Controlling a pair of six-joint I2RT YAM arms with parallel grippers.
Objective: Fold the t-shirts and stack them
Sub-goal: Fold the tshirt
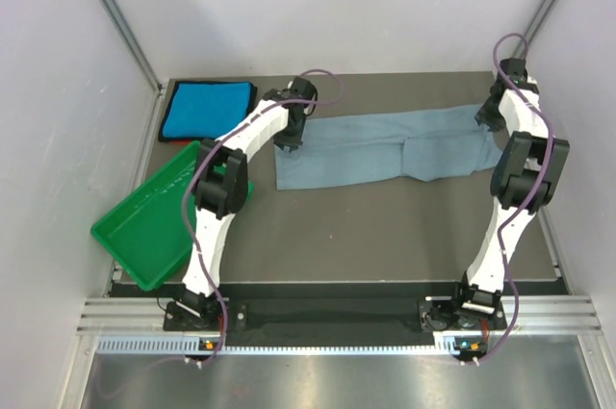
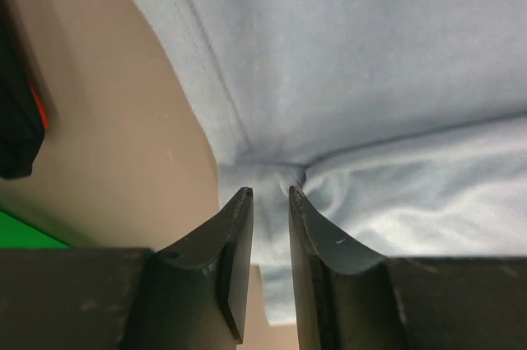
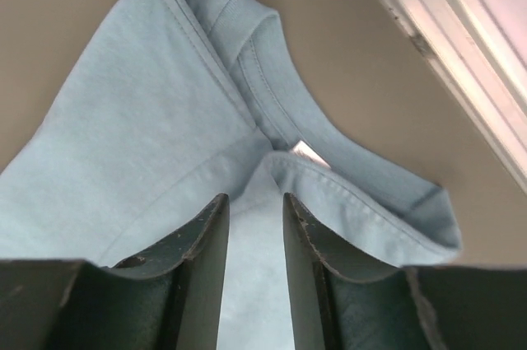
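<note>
Quick look at where my two arms are with the t-shirts. The grey-blue t-shirt [image 1: 385, 149] lies on the table [image 1: 385, 236] as one long strip running left to right across the middle, and I've got a gripper at each end of it.

My left gripper [image 2: 270, 195] is down at the left end. The fingers [image 2: 230, 243] are parted by a narrow slot, and I can see cloth through the slot but nothing pinched between the pads. There's a little pucker [image 2: 276, 175] of fabric bunched right at the tips (it looks like a squeezed spot). A stitched hem [image 2: 206, 62] runs off beside it.

My right gripper [image 3: 255, 198] is over at the right end, at the neck of the shirt. It's the same deal here: the jaws are slightly apart and the shirt lies under the gap, not clamped as far as I can see. The collar [image 3: 362, 177] curls just past the tips, and the small white tag [image 3: 309, 152] peeks out inside it.

The turquoise t-shirt [image 1: 205, 111] sits folded into a neat square in the far left corner, well apart from the grey one. The green tray [image 1: 144, 226] is tilted at the left edge, just nearer than that square.
</note>
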